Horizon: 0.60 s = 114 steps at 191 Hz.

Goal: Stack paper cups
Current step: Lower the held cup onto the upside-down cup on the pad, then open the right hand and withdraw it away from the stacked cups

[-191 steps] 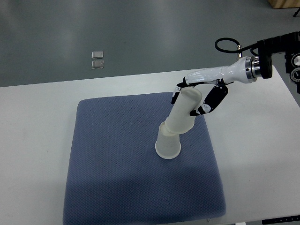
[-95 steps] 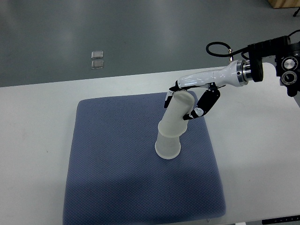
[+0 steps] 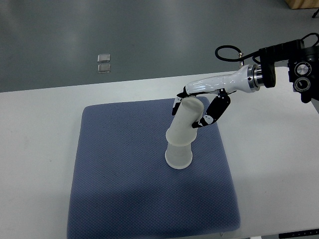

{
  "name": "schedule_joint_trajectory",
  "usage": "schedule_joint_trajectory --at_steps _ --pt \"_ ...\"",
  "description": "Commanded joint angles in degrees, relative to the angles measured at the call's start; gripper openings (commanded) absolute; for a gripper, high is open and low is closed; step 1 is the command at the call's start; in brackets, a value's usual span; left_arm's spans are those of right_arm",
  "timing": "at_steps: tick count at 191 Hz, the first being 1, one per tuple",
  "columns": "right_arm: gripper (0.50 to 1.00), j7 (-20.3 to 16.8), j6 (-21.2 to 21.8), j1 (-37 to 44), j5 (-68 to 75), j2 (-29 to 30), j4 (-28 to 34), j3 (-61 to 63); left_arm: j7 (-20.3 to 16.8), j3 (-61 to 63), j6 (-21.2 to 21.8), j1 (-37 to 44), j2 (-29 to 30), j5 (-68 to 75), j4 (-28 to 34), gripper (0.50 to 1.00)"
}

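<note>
While the right hand (image 3: 197, 107) grips the tilted upper cup (image 3: 185, 122), half-seated over the lower cup (image 3: 178, 155) mid-mat (image 3: 124, 189), pushing toward 8 o'clock could topple both.

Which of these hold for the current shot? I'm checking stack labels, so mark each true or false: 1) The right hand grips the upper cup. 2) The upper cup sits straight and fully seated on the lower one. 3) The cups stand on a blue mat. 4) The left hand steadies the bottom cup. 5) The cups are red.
1) True: the right hand is closed around the upper cup.
2) False: the upper cup leans toward the upper right and is only partly over the lower cup.
3) True: the lower cup stands upside down on the blue mat on the white table.
4) False: no left hand is in view; nothing touches the lower cup but the upper cup.
5) False: both cups are white.
</note>
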Motion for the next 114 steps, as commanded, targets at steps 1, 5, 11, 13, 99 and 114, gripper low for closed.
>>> schedule_joint_trajectory --at_steps 1,5,11,13,99,114 --pt "0.707 0.0 0.0 -0.1 0.0 0.6 0.0 0.0 -0.1 0.0 0.0 0.0 0.0 0.0 0.0 1.000" --pt "0.707 0.0 0.0 -0.2 0.0 0.7 0.0 0.0 -0.1 0.0 0.0 0.0 0.0 0.0 0.0 1.000" --pt "0.707 0.0 0.0 -0.2 0.0 0.8 0.0 0.0 0.0 0.0 0.1 0.0 0.0 0.0 0.0 1.000" --pt "0.707 0.0 0.0 -0.2 0.0 0.8 0.0 0.0 0.0 0.0 0.0 0.0 0.0 0.0 0.0 1.000" --pt "0.805 -0.1 -0.4 -0.8 -0.2 1.2 0.0 -0.1 0.0 0.0 0.0 0.0 0.0 0.0 0.0 1.000" --pt "0.866 0.0 -0.4 -1.0 -0.1 1.2 0.0 0.0 -0.1 0.0 0.0 0.0 0.0 0.0 0.0 1.000"
